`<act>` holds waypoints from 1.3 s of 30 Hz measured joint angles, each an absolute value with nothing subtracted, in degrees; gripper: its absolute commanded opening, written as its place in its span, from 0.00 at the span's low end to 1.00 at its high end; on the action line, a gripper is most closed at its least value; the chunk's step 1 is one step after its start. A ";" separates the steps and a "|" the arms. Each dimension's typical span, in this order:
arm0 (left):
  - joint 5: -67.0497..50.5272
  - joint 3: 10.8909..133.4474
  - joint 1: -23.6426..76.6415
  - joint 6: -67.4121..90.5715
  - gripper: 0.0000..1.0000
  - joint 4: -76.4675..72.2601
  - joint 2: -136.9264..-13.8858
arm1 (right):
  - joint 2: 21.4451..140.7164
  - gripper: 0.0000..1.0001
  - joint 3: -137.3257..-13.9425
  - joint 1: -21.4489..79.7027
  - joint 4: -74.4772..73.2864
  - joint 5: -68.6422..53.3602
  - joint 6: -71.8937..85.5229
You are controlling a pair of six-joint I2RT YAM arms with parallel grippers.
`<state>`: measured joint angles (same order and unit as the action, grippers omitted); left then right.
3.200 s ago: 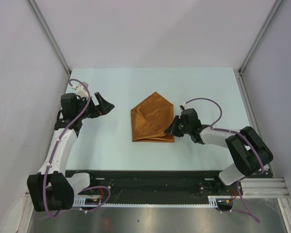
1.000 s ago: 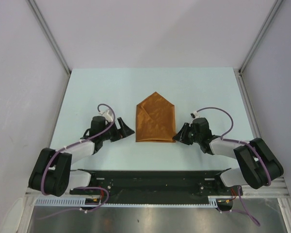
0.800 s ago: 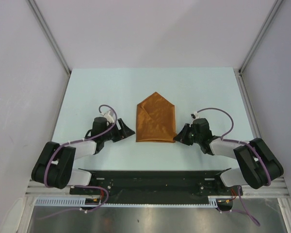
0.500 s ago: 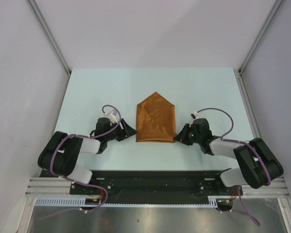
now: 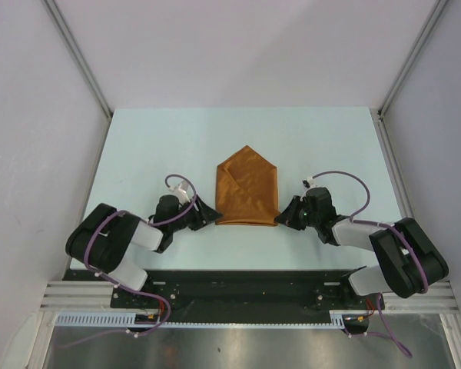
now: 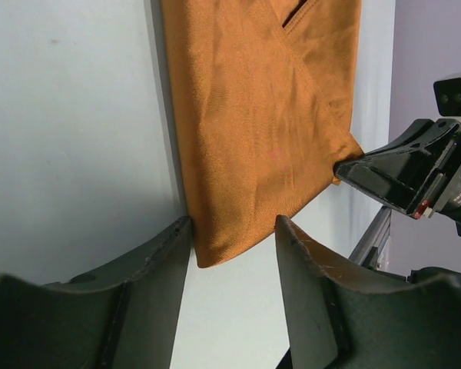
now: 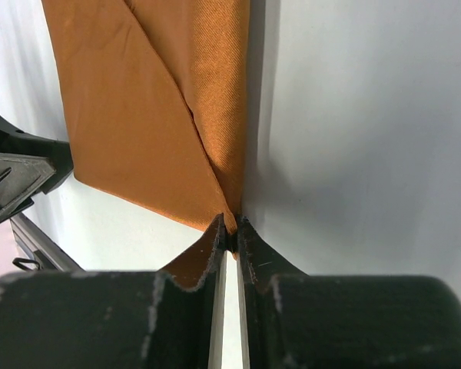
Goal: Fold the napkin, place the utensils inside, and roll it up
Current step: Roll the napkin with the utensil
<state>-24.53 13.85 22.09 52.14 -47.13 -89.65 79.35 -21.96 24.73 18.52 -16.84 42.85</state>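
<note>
The rust-orange napkin (image 5: 247,187) lies folded on the pale table, pointed at the far end and straight along the near edge. My right gripper (image 5: 285,216) is low at its near right corner, and in the right wrist view (image 7: 232,227) the jaws are shut on that corner of the napkin (image 7: 146,115). My left gripper (image 5: 210,216) is at the near left corner. In the left wrist view (image 6: 233,229) it stands open around the napkin (image 6: 261,115) corner, one finger (image 6: 177,246) touching the cloth edge. The utensils are out of view.
White walls with metal posts (image 5: 77,58) enclose the table on three sides. A black rail (image 5: 238,280) runs along the near edge between the arm bases. The right gripper (image 6: 399,173) shows in the left wrist view, just across the napkin.
The left arm slid right up to the napkin's near left corner and its jaws narrowed around it. The right gripper closed on the near right corner and moved a little right and down.
</note>
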 measured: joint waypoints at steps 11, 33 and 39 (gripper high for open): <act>-23.66 13.17 22.39 54.87 0.35 -51.66 -93.43 | 80.49 0.12 -21.93 24.51 19.25 -17.45 43.05; -22.81 11.27 22.81 54.87 0.42 -49.89 -90.41 | 80.49 0.12 -21.87 24.18 19.44 -17.76 43.03; -23.42 11.20 22.83 55.02 0.36 -52.29 -92.47 | 80.49 0.12 -21.85 24.16 19.49 -17.89 43.00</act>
